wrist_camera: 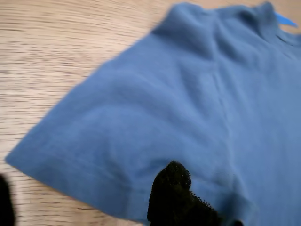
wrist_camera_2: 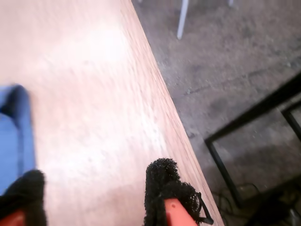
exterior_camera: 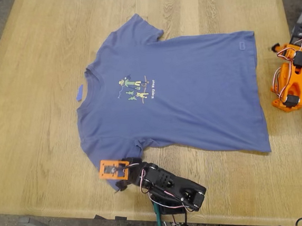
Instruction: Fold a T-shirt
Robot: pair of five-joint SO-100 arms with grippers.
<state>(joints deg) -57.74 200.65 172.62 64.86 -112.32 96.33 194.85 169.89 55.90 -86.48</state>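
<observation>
The slate-blue T-shirt lies flat on the wooden table, print up, with its collar toward the exterior view's left and its hem toward the right. My first gripper, on the black arm, is at the near sleeve. In the first wrist view the sleeve fills the picture. My first gripper is open, with one black fingertip over the sleeve hem and the other off the cloth. My second gripper is open and empty over bare wood, beside a corner of the shirt. Its orange arm stands folded past the hem.
A small blue scrap lies by the collar and also shows in the first wrist view. The table's edge runs close beside my second gripper, with floor and a black frame beyond it.
</observation>
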